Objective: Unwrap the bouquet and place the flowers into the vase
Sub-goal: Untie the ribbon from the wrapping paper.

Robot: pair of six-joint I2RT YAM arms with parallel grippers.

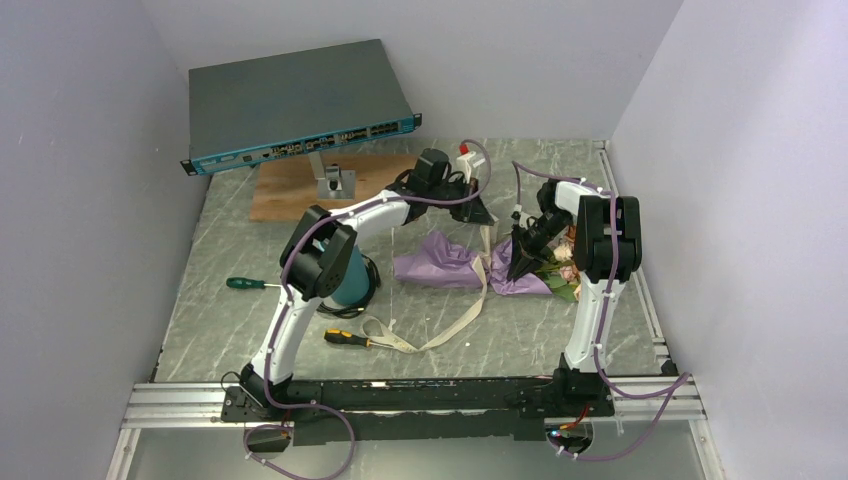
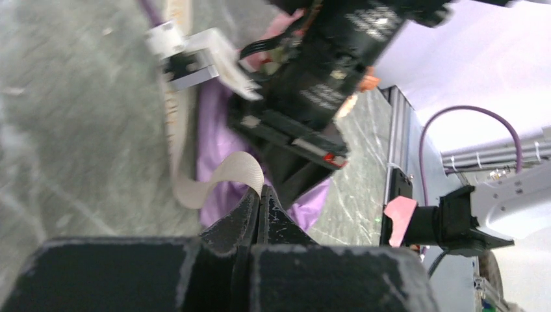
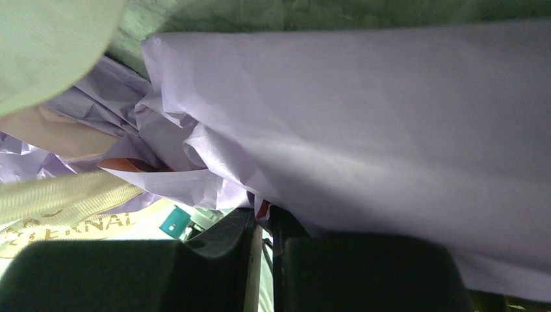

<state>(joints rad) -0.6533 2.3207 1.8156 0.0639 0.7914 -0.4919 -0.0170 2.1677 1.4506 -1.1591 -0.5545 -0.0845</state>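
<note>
Purple crinkly paper [image 1: 440, 268] is pinched by your down-angled right gripper [image 1: 518, 268]; your extended left gripper [image 2: 261, 195] clamps the cream printed ribbon [image 1: 470, 310], its elbow screening the teal cylindrical vase [image 1: 352, 285].

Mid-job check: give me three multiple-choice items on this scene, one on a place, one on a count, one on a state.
1. The vase stands: A) left of the purple paper B) right of it C) on top of it
2. Screwdrivers lying on the table: A) one B) two C) three
3. The left gripper is: A) wide open B) shut on the ribbon C) shut on a stem

Key: A, the top view shows it left of the paper. B, one green-handled screwdriver and one yellow-handled screwdriver. B, the left wrist view shows the fingers together with the ribbon looping into their tips.
</note>
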